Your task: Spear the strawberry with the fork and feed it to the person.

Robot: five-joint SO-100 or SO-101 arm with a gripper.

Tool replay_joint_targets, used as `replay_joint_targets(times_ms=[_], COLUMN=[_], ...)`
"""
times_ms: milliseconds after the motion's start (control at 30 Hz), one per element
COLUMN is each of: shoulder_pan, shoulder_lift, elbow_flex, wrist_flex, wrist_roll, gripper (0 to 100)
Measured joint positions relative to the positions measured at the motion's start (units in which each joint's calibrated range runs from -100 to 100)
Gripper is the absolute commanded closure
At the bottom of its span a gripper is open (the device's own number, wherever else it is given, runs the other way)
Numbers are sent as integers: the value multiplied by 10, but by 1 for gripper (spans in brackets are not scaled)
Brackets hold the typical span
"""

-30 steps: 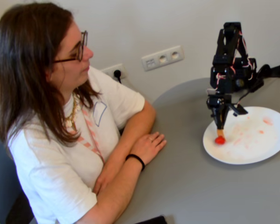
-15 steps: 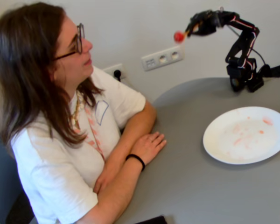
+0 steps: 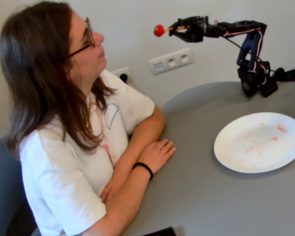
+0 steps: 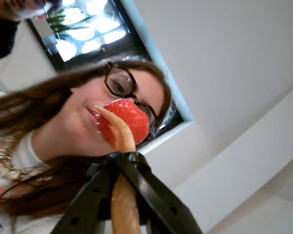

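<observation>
While held aloft in fixed view, strawberry rides fork tip at 9 o'clock of arm, well above table, apart from person at 9 o'clock. White plate at 5 o'clock, pink smears only. Fingers: clamped on fork handle, apparently.

Wrist view: strawberry speared on pale tines, overlapping person's face. Likely soft, light, slippery with juice; shallow hold, so could slide off if jolted. Slow approach advised; no regrasp point but fork.
</observation>
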Motion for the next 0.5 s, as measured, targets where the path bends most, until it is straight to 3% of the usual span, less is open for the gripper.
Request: replay_joint_targets(times_ms=[500], shoulder_pan=[83], shoulder_lift=[347], elbow_flex=[-347], wrist_flex=[-17], wrist_roll=[-56], gripper=[99])
